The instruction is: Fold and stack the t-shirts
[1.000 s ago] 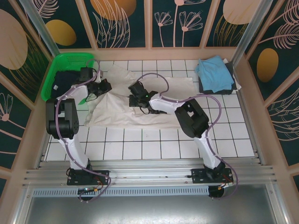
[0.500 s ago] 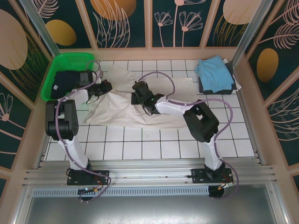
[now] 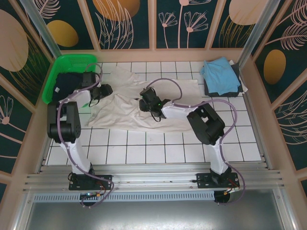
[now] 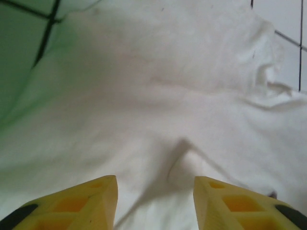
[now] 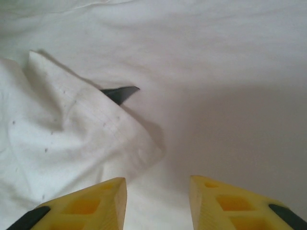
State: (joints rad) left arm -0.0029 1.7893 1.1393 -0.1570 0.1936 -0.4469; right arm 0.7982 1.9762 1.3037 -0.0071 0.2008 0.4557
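- The cream-white t-shirt (image 3: 127, 108) lies spread and rumpled across the middle of the white-tiled desk (image 3: 158, 148), under both arms.
- The left hand (image 4: 154, 186) hangs over the shirt's left part, near the green mesh basket (image 3: 72, 62). Its yellow fingers (image 4: 86, 201) stand apart, holding nothing, with wrinkled cloth below.
- The right hand (image 5: 157, 184) hangs over the middle of the same shirt, jaws parted and gripping nothing. A turned-over flap of cloth lies beside one finger.
- A dark navy t-shirt (image 3: 67, 84) lies in the basket.
- The light blue t-shirt (image 3: 219, 74) rests on a dark grey one (image 3: 209, 89) at the desk's far right corner.
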